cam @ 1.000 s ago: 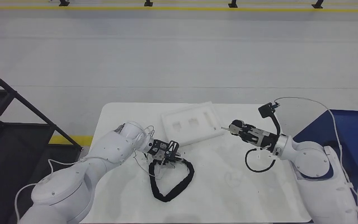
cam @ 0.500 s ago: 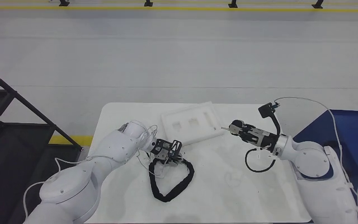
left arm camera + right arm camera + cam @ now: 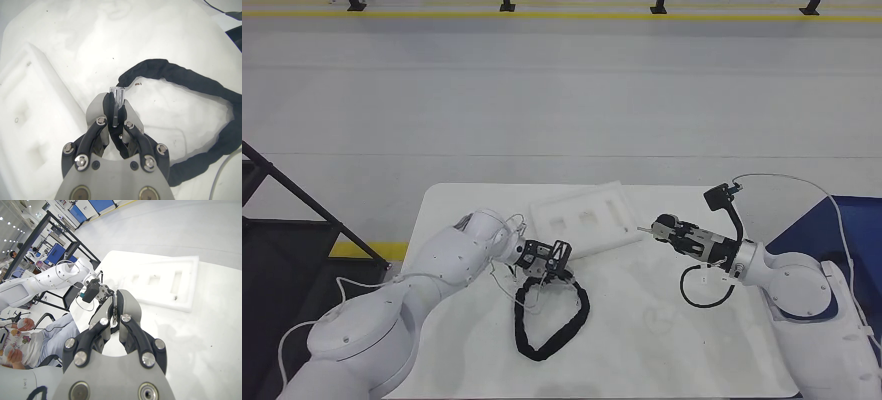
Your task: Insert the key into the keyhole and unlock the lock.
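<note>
Black fabric sheathes the lock (image 3: pixel 189 73), a cable loop lying on the desk (image 3: pixel 692 340) a little left of its middle, between the near edge and the tray (image 3: pixel 592 238). White foam forms that tray, which sits at the middle of the far edge and has three shallow recesses. One end of the loop finishes in a chrome cylinder (image 3: pixel 118 98). The left gripper (image 3: pixel 115 108) has its jaws pinching this cylinder from both sides, just off the tray's near edge. The cylinder's far end points away from the wrist, and its keyhole cannot be made out. The right gripper (image 3: pixel 114 298) hangs over the desk's right half, beside the tray's right end. Its jaws are pressed on the key (image 3: pixel 114 313), whose round metal head shows between them. The key's tip points toward the left gripper. Key and cylinder are well apart.
</note>
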Controlling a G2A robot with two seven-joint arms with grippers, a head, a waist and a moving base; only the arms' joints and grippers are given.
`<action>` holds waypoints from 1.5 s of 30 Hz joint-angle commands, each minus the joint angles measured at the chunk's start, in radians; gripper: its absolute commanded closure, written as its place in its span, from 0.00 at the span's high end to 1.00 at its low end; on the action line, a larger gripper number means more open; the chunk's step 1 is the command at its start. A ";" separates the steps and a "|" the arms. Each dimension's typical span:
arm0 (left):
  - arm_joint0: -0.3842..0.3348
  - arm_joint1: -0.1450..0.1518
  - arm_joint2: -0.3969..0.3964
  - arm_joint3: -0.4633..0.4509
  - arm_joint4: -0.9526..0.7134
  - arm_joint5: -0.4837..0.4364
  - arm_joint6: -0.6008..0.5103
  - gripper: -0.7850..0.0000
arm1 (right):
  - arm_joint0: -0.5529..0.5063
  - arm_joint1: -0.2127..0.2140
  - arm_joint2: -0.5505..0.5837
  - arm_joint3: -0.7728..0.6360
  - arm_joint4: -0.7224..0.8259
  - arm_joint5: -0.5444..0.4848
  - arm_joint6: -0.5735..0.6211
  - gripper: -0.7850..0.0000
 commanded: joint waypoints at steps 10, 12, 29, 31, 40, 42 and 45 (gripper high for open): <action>-0.084 0.107 0.000 -0.311 -0.163 -0.121 -0.121 0.00 | -0.017 0.011 -0.040 -0.080 -0.064 0.115 0.140 0.00; -0.092 0.120 0.000 -0.350 -0.174 -0.121 -0.121 0.00 | -0.028 0.014 -0.031 -0.119 -0.058 0.147 0.162 0.00; -0.171 0.119 -0.039 -0.497 -0.434 -0.121 -0.196 0.00 | -0.175 0.043 0.188 -0.423 0.143 0.297 0.238 0.00; -0.166 0.114 -0.047 -0.500 -0.464 -0.121 -0.205 0.00 | -0.182 0.045 0.204 -0.430 0.172 0.297 0.235 0.00; -0.143 0.099 -0.077 -0.509 -0.509 -0.120 -0.227 0.00 | -0.184 0.046 0.214 -0.429 0.173 0.297 0.228 0.00; -0.143 0.099 -0.077 -0.509 -0.509 -0.120 -0.227 0.00 | -0.184 0.046 0.214 -0.429 0.173 0.297 0.228 0.00; -0.143 0.099 -0.077 -0.509 -0.509 -0.120 -0.227 0.00 | -0.184 0.046 0.214 -0.429 0.173 0.297 0.228 0.00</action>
